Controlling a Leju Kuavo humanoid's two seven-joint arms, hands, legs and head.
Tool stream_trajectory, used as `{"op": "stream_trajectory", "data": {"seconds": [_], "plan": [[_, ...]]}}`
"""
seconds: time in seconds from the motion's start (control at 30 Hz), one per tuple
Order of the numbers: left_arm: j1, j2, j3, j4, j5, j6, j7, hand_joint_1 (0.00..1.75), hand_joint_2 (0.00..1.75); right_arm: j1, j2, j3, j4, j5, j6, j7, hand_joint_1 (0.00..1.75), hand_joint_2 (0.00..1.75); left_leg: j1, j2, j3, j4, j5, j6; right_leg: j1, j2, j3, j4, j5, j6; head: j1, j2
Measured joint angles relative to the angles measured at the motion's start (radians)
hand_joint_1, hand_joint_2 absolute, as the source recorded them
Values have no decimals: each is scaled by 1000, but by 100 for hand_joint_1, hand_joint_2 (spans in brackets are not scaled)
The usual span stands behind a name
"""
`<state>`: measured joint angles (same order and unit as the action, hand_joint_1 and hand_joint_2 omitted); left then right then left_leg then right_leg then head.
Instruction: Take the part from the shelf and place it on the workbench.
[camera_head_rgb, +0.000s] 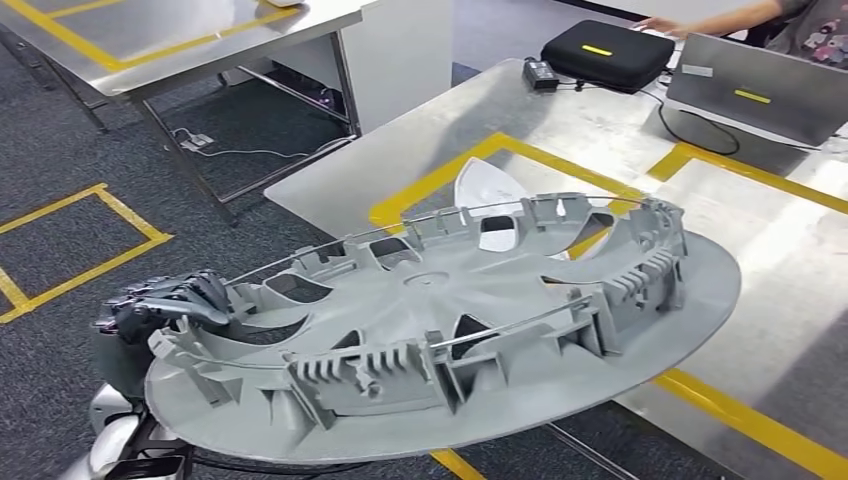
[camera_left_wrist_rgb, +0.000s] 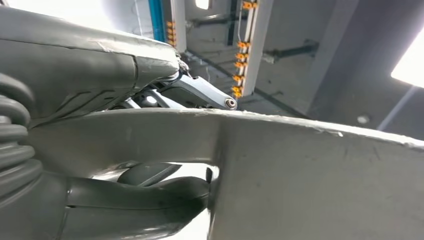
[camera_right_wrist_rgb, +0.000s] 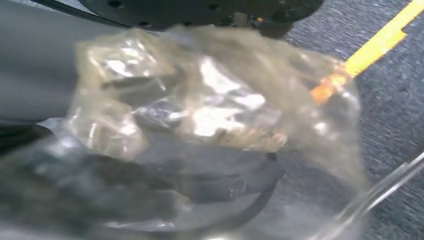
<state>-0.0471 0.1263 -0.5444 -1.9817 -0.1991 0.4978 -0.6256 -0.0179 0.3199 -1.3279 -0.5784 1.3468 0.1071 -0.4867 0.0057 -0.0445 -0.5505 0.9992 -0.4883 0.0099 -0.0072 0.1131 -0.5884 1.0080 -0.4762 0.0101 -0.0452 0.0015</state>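
The part (camera_head_rgb: 450, 340), a large round grey plastic wheel cover with ribbed clips and a thin wire ring around its inner face, is held roughly level with that inner face up, its far side reaching over the near corner of the metal table (camera_head_rgb: 600, 140) while its near side hangs out over the dark carpet floor (camera_head_rgb: 60, 150). The left robot hand (camera_head_rgb: 170, 305) grips the part's rim at its near left side, dark fingers curled over the edge; in the left wrist view the thumb (camera_left_wrist_rgb: 140, 200) and upper fingers (camera_left_wrist_rgb: 200, 95) clamp the rim (camera_left_wrist_rgb: 300, 175) between them. The right robot hand (camera_right_wrist_rgb: 150, 190) appears blurred behind crumpled clear plastic wrap (camera_right_wrist_rgb: 210, 100), and I cannot tell whether it holds anything. Yellow tape lines (camera_head_rgb: 700, 150) cross the table, with a black case (camera_head_rgb: 605, 52) and a laptop (camera_head_rgb: 760, 95) at its far edge, where a person's arm (camera_head_rgb: 720, 20) reaches.
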Motion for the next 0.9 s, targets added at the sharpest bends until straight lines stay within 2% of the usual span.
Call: {"op": "stream_trajectory", "data": {"seconds": [0.03, 0.07, 0.13, 0.17, 0.2, 0.23, 0.27, 0.33, 0.37, 0.4, 0.43, 0.5, 0.57, 0.6, 0.67, 0.7, 0.73, 0.77, 0.8, 0.87, 0.9], "plan": [[0, -2, 0, 1, 0, -3, 0, 175, 175, 1, -1, 0, 1, 1, 0, 0, 0, 0, 1, 9, 1, -6, 4, 5, 1, -11, -7, 7, -6, 5, 1, 0], [-1, -3, -1, 2, 0, -5, 0, 175, 175, 1, -1, -1, 1, 1, 0, 0, 0, 0, 3, 20, 2, -12, 7, 10, 3, -33, -21, 32, -23, 9, 5, 0], [-2, -6, -1, 4, 0, -6, 0, 175, 175, -1, -3, -1, 3, 1, 0, -1, 0, 0, 3, 43, 2, -17, 10, 17, 5, -85, -74, 143, -85, 15, 11, 0], [-2, -6, -1, 5, 0, -6, 0, 175, 175, -2, -4, -1, 4, 2, 0, -1, 0, 0, 2, 54, 2, -16, 10, 18, 4, -98, -107, 213, -116, 19, 13, 0], [-2, -6, -1, 7, 0, -6, 0, 175, 175, -2, -4, 0, 4, 2, 0, -1, 0, 0, 1, 66, 1, -16, 10, 18, 2, -103, -130, 265, -133, 21, 13, 0], [-2, -6, -1, 9, 0, -6, 0, 175, 175, -1, -5, 0, 5, 2, 0, -1, 0, 0, 1, 77, 2, -16, 9, 18, 1, -106, -137, 283, -132, 24, 13, 0], [-2, -6, -1, 11, 0, -8, 0, 175, 175, 0, -5, -1, 6, 2, 0, -1, 0, 0, 0, 86, 2, -15, 8, 17, 0, -109, -124, 260, -111, 26, 13, 0], [-3, -8, -2, 14, -5, -16, 0, 175, 175, 1, -8, -1, 8, 2, 0, -1, 0, 0, 0, 102, 4, -13, 5, 12, -1, -133, -49, 121, -48, 26, 13, 0], [-4, -8, -3, 15, -10, -20, 0, 175, 175, -1, -9, -1, 8, 3, 0, -1, 0, 0, -2, 108, 5, -10, 2, 7, 0, -145, -12, 55, -27, 24, 14, 0], [-5, -9, -4, 17, -17, -22, 0, 175, 175, -3, -10, -1, 9, 4, 0, -1, 0, 0, -5, 113, 4, -8, 1, 3, 2, -154, 12, 11, -18, 20, 13, 0], [-6, -9, -7, 19, -25, -23, 0, 175, 175, -4, -10, 0, 11, 4, 0, -2, 0, 0, -7, 119, 4, -6, 0, -1, 4, -157, 21, -5, -18, 15, 13, 0], [-10, -11, -17, 24, -40, -22, 0, 175, 175, -4, -11, 0, 14, 5, 0, -2, 0, 0, -8, 128, 4, -4, -1, -9, 5, -143, 21, -6, -16, 4, 13, 0], [-15, -12, -26, 31, -52, -22, 0, 175, 175, -3, -11, 0, 16, 6, 0, -2, 0, 0, -5, 112, -2, 18, -23, -19, 1, -132, 21, -8, -12, -6, 12, 0], [-17, -12, -31, 35, -56, -22, 0, 175, 175, -4, -11, 0, 18, 7, 0, -2, 0, 0, -3, 95, -18, 56, -49, -24, -1, -128, 22, -10, -10, -12, 10, 0], [-21, -12, -40, 47, -63, -23, 0, 175, 175, -7, -12, 0, 24, 8, 2, -3, 0, 0, 0, 63, -76, 189, -115, -30, -2, -118, 21, -10, -9, -18, 8, 0], [-22, -12, -46, 54, -66, -24, 0, 175, 175, -9, -14, 0, 29, 8, 3, -3, 0, 0, 1, 58, -105, 250, -137, -31, -1, -113, 20, -10, -8, -19, 8, 0], [-23, -12, -51, 61, -69, -25, 0, 175, 175, -10, -15, 0, 34, 8, 4, -3, 0, 0, 1, 55, -122, 284, -140, -30, 0, -108, 20, -10, -8, -19, 8, 0], [-25, -12, -55, 67, -72, -25, 0, 175, 175, -10, -17, 0, 39, 8, 4, -3, 0, 0, 1, 55, -121, 278, -123, -28, 1, -101, 21, -9, -8, -19, 8, 0], [-28, -12, -59, 72, -75, -26, 0, 175, 175, -10, -19, 0, 44, 8, 3, -3, 0, 0, 1, 51, -101, 231, -88, -24, 1, -94, 23, -9, -8, -19, 8, 0], [-36, -13, -66, 80, -80, -30, 0, 175, 175, -14, -23, 0, 56, 8, 0, -4, 0, 0, 2, 18, -39, 96, -18, -12, 2, -78, 22, -7, -7, -17, 9, 0], [-40, -13, -69, 84, -83, -33, 0, 175, 175, -17, -24, 0, 61, 8, -2, -4, 0, 0, 2, 0, -15, 41, 0, -8, 2, -71, 18, -6, -6, -14, 8, 0]]}}
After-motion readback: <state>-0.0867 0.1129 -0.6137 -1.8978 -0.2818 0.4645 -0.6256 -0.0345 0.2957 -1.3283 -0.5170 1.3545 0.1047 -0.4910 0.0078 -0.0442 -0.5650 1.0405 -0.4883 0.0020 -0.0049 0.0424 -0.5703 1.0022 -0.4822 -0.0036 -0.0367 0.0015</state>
